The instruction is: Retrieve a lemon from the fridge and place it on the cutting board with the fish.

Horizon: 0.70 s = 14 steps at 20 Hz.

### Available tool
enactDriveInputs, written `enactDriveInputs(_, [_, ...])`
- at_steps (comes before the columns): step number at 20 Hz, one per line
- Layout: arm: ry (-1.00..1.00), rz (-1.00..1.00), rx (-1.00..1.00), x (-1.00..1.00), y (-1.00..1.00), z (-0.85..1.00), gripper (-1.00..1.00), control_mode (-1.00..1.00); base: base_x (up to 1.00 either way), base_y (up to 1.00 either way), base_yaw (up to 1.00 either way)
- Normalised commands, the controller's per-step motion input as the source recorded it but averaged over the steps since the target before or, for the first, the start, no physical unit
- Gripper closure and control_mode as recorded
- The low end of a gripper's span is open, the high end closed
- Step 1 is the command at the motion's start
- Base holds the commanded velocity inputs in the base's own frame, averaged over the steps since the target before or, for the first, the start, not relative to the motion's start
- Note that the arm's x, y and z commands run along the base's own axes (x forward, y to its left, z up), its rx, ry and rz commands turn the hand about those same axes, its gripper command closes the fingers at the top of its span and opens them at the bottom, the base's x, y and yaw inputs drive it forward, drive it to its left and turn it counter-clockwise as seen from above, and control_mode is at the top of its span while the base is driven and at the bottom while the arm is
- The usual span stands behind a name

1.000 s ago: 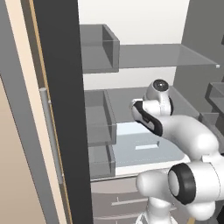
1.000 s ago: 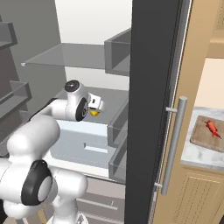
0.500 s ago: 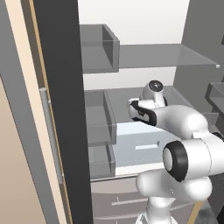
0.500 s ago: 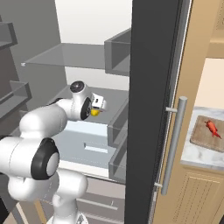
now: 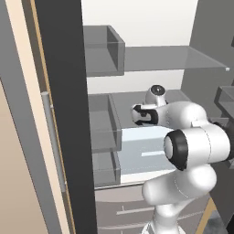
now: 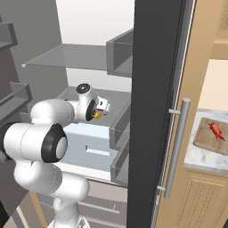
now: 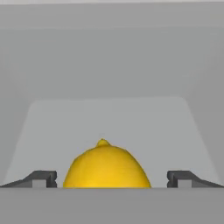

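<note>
A: Report claw state.

B: I read the gripper as spread apart; its 2 fingertips flank the lemon with visible gaps on both sides.

A: Lemon location?

B: I see it on a shelf inside the fridge. The fish lies on the cutting board, on the counter right of the door.

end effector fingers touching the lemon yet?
Apart. Hand view: the lemon sits between the fingertips, grey gap visible on both sides. The end effector is open.
</note>
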Motion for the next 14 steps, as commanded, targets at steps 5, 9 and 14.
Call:
enactDriveInputs(5, [0.05, 0.0, 0.0, 0.25, 0.02, -0.2, -1.0, -1.0, 0.0, 0.0, 0.0])
enactDriveInputs(9, [0.08, 0.0, 0.0, 0.06, 0.0, -0.18, -1.0, -1.0, 0.0, 0.0, 0.0])
enactDriveInputs(14, [0.14, -0.01, 0.0, -0.06, 0.0, -0.34, 1.0, -1.0, 0.0, 0.0, 0.0])
